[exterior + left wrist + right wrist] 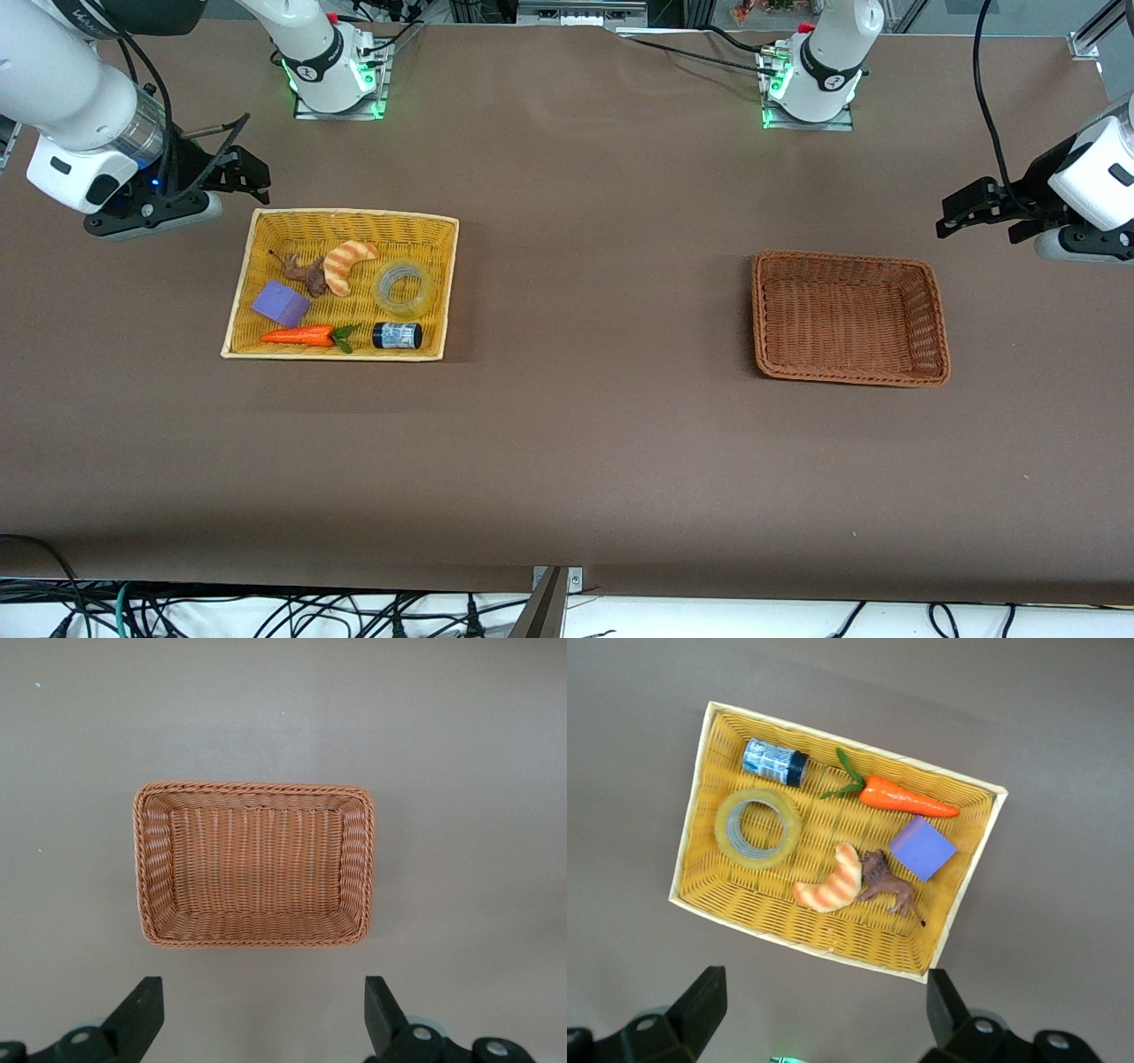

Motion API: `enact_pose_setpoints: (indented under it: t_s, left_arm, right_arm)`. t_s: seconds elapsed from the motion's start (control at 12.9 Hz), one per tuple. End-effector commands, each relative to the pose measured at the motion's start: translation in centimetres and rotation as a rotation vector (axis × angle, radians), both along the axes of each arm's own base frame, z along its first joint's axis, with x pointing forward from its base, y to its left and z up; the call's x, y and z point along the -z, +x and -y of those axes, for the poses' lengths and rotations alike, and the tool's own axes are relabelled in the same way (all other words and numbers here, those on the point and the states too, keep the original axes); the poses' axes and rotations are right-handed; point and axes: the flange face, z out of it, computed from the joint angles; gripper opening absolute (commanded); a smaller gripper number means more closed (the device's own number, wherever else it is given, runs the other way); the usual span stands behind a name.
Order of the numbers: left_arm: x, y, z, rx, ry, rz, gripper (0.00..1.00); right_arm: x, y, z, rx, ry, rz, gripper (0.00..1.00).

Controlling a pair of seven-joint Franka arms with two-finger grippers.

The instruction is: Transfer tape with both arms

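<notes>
The tape [404, 289] lies flat in the yellow basket [266, 350], toward the right arm's end of the surface [567, 461]. Just beside it, nearer the front camera, lies a small dark jar [396, 336] whose blue label cannot be read. Close around it lie a croissant [345, 264], a brown toy animal [308, 274], a purple block [281, 304] and a carrot [303, 336]. Nothing covers the roll. The right gripper [252, 177] hangs over bare surface beside the yellow basket, fingers spread and empty. The left gripper [961, 217] hangs beside the brown basket [935, 319], fingers likewise apart, holding nothing.
</notes>
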Motion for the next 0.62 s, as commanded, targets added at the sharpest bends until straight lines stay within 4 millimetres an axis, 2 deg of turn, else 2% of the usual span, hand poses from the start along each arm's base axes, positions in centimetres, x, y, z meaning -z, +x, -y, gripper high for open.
enact_pose_setpoints:
  t_s: [0.0,0.08,0.23,0.31,0.54]
  left_arm:
    - [-0.4,0.4,0.3,-0.003,0.009,0.005,1.00]
    - [-0.4,0.4,0.3,-0.003,0.009,0.005,1.00]
    - [-0.4,0.4,0.3,-0.003,0.009,0.005,1.00]
    - [-0.5,0.4,0.3,-0.003,0.009,0.007,1.00]
    - [-0.4,0.4,0.3,-0.003,0.009,0.005,1.00]
  right_arm:
    - [-0.2,-0.4,-0.1,-0.017,-0.013,0.024,1.00]
    - [0.9,-0.5,-0.6,-0.022,-0.010,0.017,1.00]
    - [4.6,-0.8,-2.2,-0.042,-0.009,0.027,1.00]
    - [7.1,-0.9,-2.3,-0.028,-0.009,0.027,1.00]
    - [15.1,-1.9,-5.4,0.025,0.003,0.065,1.00]
